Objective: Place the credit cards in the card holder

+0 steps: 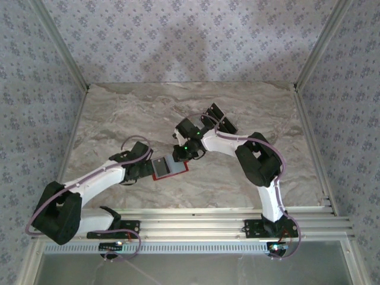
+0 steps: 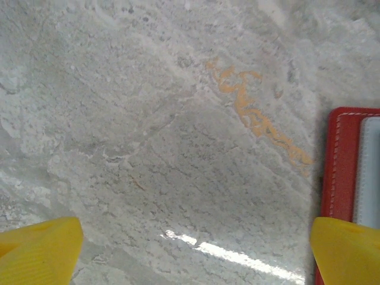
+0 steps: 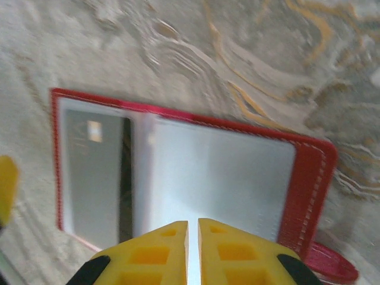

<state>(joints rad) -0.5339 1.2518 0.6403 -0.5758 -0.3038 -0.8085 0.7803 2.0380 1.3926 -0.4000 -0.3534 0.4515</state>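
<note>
My right pincer has its ribbed yellow fingers drawn almost together, with only a thin slit between them. I can make out nothing gripped in it. It hangs over the pale inside of the open wallet. My left pincer stands wide, one yellow fingertip over bare stone and the other at the wallet's red border. I cannot tell whether that one touches it.

The blue-grey, flower-patterned walls enclose the cell. Below them lies the marble-look tabletop, grey-beige with darker veins and a few orange streaks, glossy enough to throw back a strip of light.

The red folding card holder lies spread flat near the table's middle, between the two pincers. It is oblong, with white stitching along its red rim and a smooth greyish-white lining. A rounded red tab sticks out at one corner.

One thin rectangular credit card sits inside the pocket farther from the tab. Its face is glazed grey by glare and one long edge is dark.
</note>
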